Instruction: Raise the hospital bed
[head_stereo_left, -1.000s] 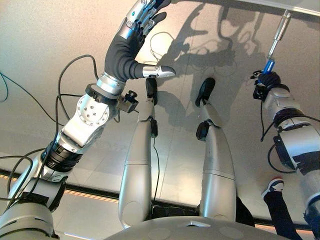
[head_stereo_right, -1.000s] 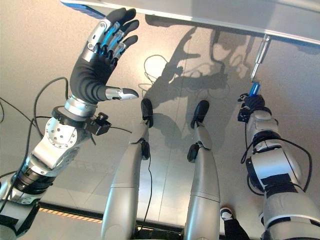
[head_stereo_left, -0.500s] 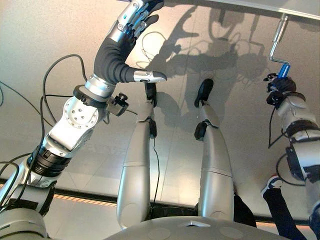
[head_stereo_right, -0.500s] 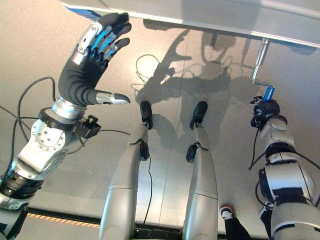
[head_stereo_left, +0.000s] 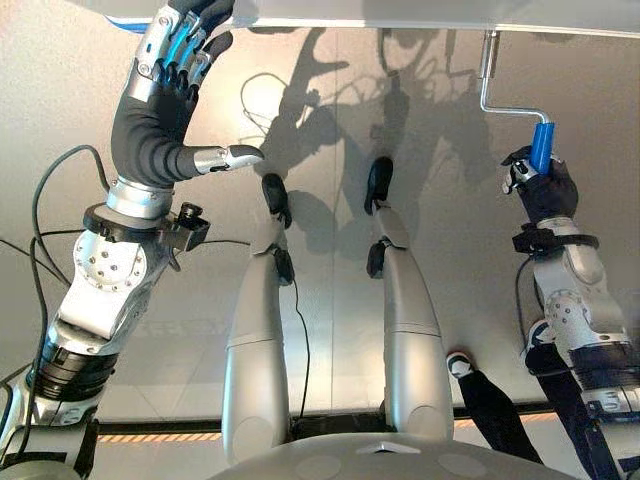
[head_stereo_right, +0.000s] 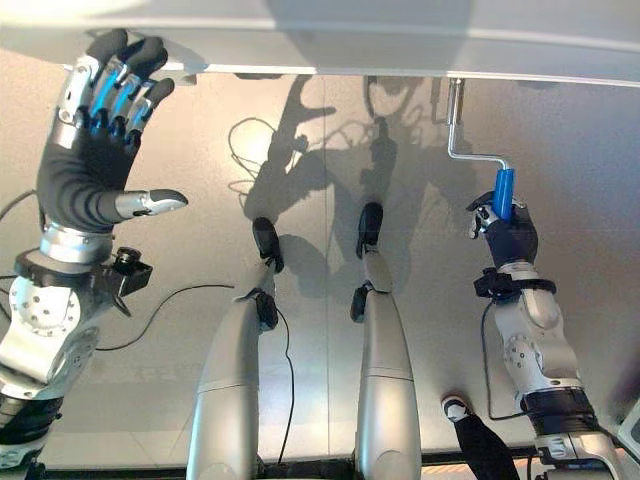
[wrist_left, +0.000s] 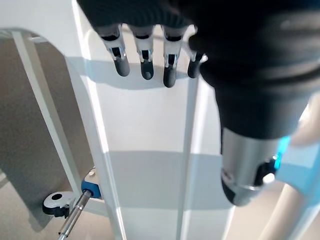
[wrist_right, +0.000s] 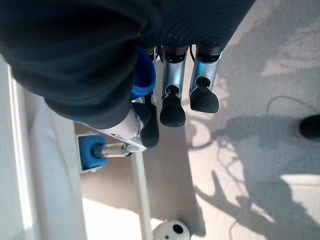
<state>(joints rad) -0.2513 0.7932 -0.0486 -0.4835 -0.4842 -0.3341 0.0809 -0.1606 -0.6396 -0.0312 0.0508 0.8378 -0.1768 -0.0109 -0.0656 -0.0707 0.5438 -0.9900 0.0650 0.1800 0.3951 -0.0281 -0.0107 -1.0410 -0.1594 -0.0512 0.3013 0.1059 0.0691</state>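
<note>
Right hand: my right hand (head_stereo_right: 508, 238) sits at 3 o'clock in the head view, fingers curled tight round the blue grip (head_stereo_right: 502, 192) of the crank (head_stereo_right: 470, 155); the wrist view shows blue between the curled fingers (wrist_right: 172, 107) and the thumb.

Left hand: my left hand (head_stereo_right: 92, 150) is up at 10 o'clock, fingers straight and spread, thumb out to the side, holding nothing. The fingertips (wrist_left: 145, 67) lie close against the white bed panel (wrist_left: 150, 165); I cannot tell if they touch.

Crank: a thin bare-metal rod, bent in 2 right angles, dropping from the underside of the bed (head_stereo_right: 330, 40) at 1 o'clock and ending in the grip.

Bed: its flat pale edge runs across 12 o'clock, smooth and hard-looking, with a small castor (wrist_left: 54, 204) showing in the left wrist view.

Grip: a short blue cylinder, smooth, probably plastic; I judge it free to spin on the rod.

Risk 1: I judge the grip could slide out of the fingers on the far side of a turn, since the hold is near its lower end.

Risk 2: pulling off-axis could bind the thin rod or bend it.

Risk 3: the left hand could push the bed if it leans in, as the bed rides on castors.

Floor: glossy grey floor (head_stereo_right: 300, 150), hard; a person's shoe (head_stereo_right: 456, 407) is near at 5 o'clock.
</note>
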